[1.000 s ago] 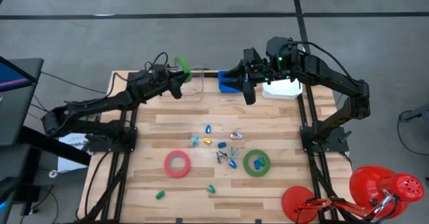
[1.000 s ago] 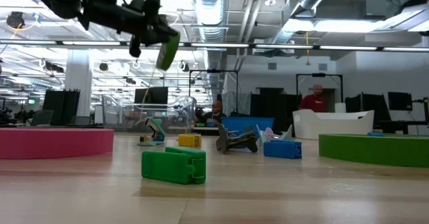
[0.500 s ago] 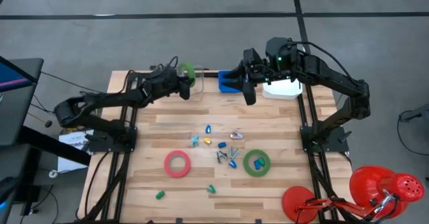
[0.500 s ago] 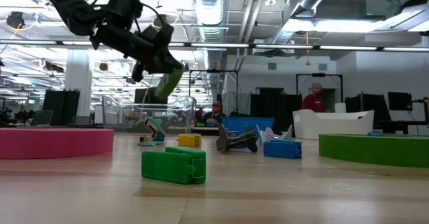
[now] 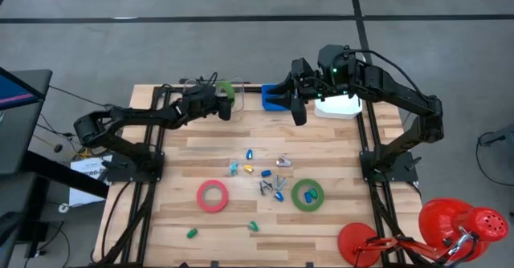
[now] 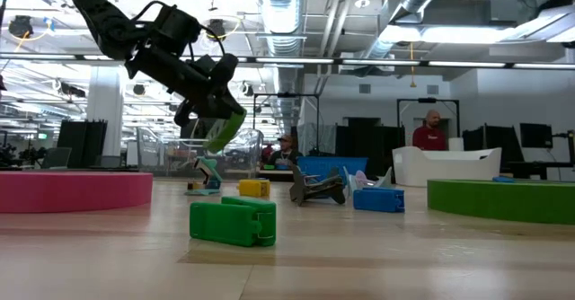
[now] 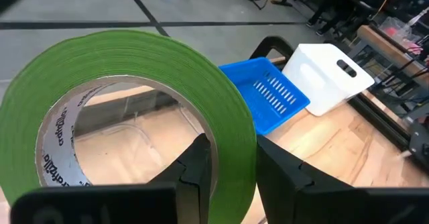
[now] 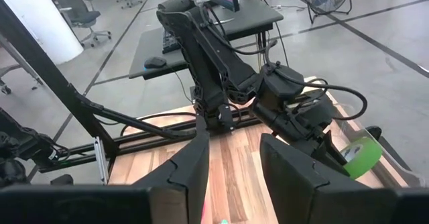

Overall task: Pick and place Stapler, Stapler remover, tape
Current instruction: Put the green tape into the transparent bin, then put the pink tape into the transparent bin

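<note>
My left gripper (image 5: 222, 101) is shut on a green tape roll (image 5: 224, 89) and holds it over a clear container (image 5: 210, 107) at the table's far edge. A pink-red tape roll (image 5: 213, 196) and a second green roll (image 5: 307, 194) lie flat on the near half of the table. Between them lie small coloured staplers (image 5: 248, 170) and a dark claw-shaped stapler remover (image 6: 314, 185). My right gripper (image 5: 299, 111) hangs high by the blue bin (image 5: 275, 99), open, with nothing between its fingers. My left gripper pinches the green roll's wall (image 7: 236, 163), one finger (image 7: 198, 162) inside the open centre and the other (image 7: 281, 174) outside. The fingers come slanting down from the table's left side. The roll hangs tilted below them (image 6: 225, 129), clear of the container and the table.
A white bin (image 5: 337, 107) stands right of the blue bin at the far edge. Two small green pieces (image 5: 191, 233) lie near the front edge. Red lamp shades (image 5: 458, 224) sit off the near right corner. A person (image 6: 431, 135) stands in the room beyond the table.
My left gripper has sunk toward the clear container and reached farther toward the table's right, tipping its fingers downward. The green roll has gone down with it, still clear of everything.
</note>
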